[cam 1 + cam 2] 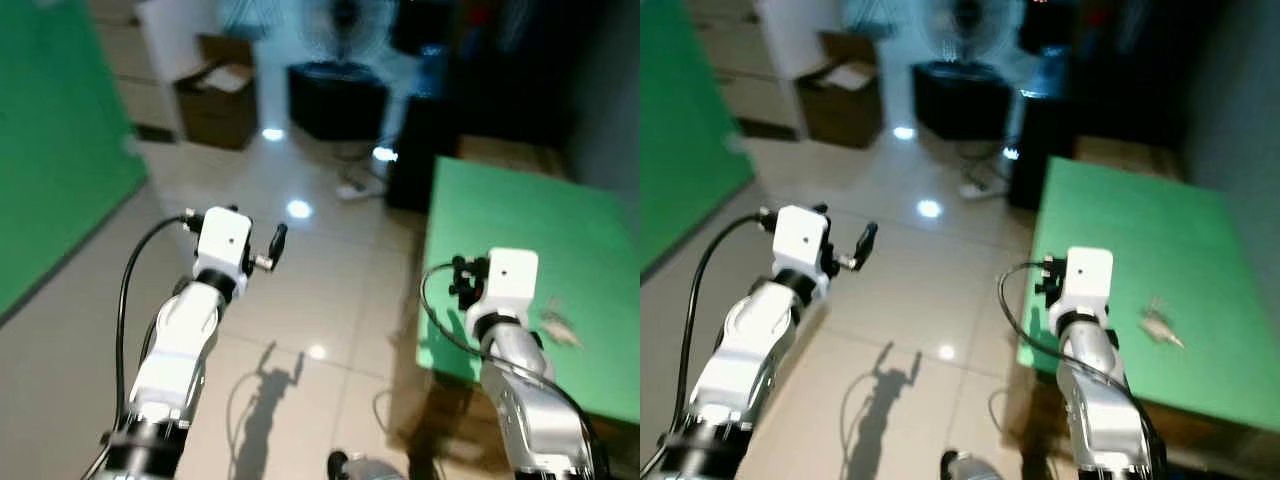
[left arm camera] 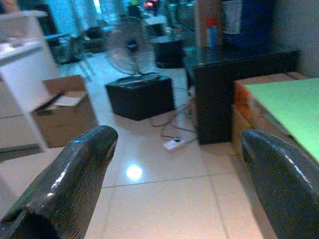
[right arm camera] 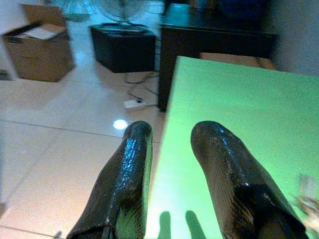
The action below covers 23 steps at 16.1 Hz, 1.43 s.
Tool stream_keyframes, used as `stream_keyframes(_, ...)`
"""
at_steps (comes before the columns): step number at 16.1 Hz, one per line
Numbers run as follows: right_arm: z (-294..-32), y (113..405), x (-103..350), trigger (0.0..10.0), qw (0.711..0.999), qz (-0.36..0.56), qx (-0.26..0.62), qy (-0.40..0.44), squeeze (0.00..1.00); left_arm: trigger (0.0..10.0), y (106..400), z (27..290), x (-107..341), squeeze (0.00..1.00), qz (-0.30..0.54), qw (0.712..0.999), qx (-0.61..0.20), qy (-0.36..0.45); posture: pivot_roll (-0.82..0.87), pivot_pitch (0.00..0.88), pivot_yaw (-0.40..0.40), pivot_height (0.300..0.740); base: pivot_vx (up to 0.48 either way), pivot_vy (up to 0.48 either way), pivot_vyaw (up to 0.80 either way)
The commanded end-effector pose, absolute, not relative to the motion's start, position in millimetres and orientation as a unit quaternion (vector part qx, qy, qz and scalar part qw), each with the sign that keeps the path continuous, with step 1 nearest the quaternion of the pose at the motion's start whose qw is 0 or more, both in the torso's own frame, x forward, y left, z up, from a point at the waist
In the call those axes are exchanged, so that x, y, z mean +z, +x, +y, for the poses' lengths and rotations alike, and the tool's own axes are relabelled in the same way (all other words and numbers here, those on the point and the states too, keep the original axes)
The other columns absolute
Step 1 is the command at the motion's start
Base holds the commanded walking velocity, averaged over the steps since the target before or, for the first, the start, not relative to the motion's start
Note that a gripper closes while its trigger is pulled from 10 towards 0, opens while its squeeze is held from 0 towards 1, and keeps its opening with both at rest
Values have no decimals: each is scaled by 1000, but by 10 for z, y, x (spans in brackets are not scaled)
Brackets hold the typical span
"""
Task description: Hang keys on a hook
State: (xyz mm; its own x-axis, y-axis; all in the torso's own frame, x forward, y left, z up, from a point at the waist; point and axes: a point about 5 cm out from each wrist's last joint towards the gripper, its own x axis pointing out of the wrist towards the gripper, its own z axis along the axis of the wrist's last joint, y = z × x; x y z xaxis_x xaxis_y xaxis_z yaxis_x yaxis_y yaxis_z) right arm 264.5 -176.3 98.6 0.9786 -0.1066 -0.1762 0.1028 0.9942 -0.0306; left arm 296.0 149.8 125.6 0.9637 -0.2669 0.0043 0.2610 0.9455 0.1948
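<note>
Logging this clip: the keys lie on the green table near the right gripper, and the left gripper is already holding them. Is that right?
Not quite. The keys do lie on the green table, near the right gripper, but the left gripper holds nothing: the left wrist view shows its fingers wide open over bare floor.

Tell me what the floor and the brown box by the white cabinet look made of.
The pale glossy floor looks like glazed ceramic tile: grout lines and mirror-like lamp reflections show. The open brown box looks like matte corrugated cardboard, with folded flaps; blur leaves this uncertain.
</note>
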Motion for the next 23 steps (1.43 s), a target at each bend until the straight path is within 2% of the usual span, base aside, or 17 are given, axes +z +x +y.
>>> stream_keyframes(1,-1783,2652,1006,10000,994,88,-56,-13,0,10000,2949,1509,1275,0,-19,986,-134,93,-120,0,-4,740,0,-255,-800)
stream_keyframes(5,-1631,2731,1048,10000,996,82,-14,-21,0,10000,2980,1574,1289,0,-23,988,-120,97,-117,0,-23,740,0,-340,-195)
stream_keyframes(9,-1604,2716,1020,10000,996,88,2,-25,0,10000,2907,1525,1256,0,-19,986,-131,102,-110,0,-26,740,0,-346,0)
stream_keyframes(16,-1672,2679,977,10000,995,95,1,-34,0,10000,2927,1483,1230,0,-16,983,-142,117,-118,0,-8,740,0,-335,0)
stream_keyframes(20,-1623,2728,1008,10000,996,88,8,-32,0,10000,2950,1515,1238,0,-19,983,-137,119,-122,0,-11,740,0,-288,0)
stream_keyframes(23,-1638,2758,1009,10000,995,88,13,-54,0,10000,2981,1498,1268,0,-27,987,-120,101,-119,0,-21,740,0,0,0)
